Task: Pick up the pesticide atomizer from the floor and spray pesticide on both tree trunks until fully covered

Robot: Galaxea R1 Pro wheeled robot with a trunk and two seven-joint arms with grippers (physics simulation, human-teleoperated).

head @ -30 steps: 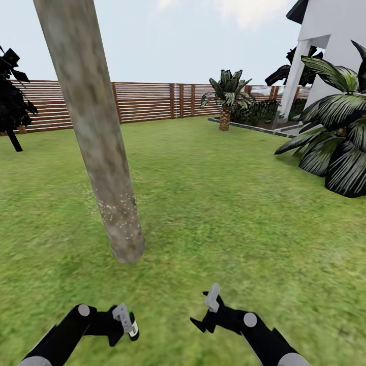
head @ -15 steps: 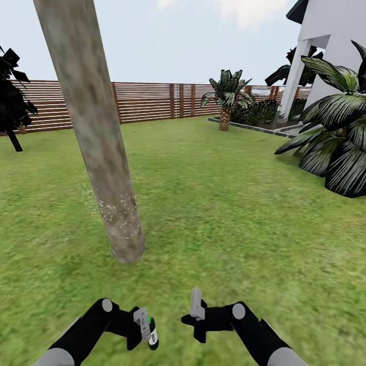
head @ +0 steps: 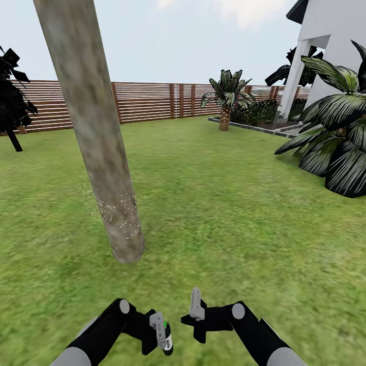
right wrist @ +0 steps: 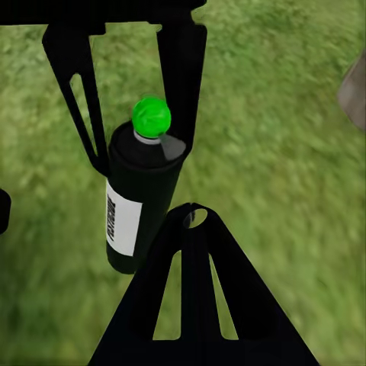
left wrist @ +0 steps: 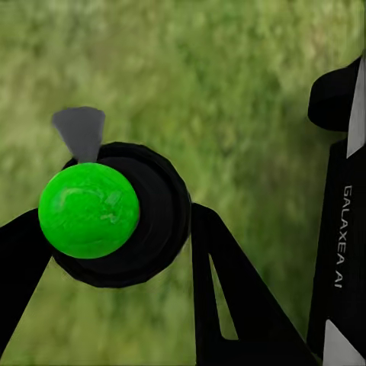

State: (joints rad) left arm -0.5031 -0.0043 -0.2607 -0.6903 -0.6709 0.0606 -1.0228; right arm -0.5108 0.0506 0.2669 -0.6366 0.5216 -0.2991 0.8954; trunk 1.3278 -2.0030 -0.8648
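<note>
The pesticide atomizer point(head: 166, 341) is a small black bottle with a white label and a green top point(left wrist: 89, 210). My left gripper point(head: 160, 330) is shut on it, low over the grass floor point(head: 229, 229). In the right wrist view the atomizer point(right wrist: 141, 198) stands upright between the left fingers point(right wrist: 76, 91). My right gripper point(head: 195, 311) hovers just beside it with both fingers pressed together, shut on nothing point(right wrist: 191, 213). One tree trunk point(head: 96, 127), thick and mottled beige-grey, rises ahead to the left. White specks dot its lower part point(head: 119, 213).
A brown slat fence point(head: 147, 101) closes the far side of the lawn. Spiky palm-like plants point(head: 335, 137) and a white house point(head: 330, 46) stand at the right. A black-leaved tree point(head: 12, 107) is at the far left. The right forearm point(left wrist: 339, 244) is close beside the left gripper.
My left gripper has carried the atomizer to the right, toward the middle. The right gripper shifted left at first and has held still since. The view itself is unmoved.
</note>
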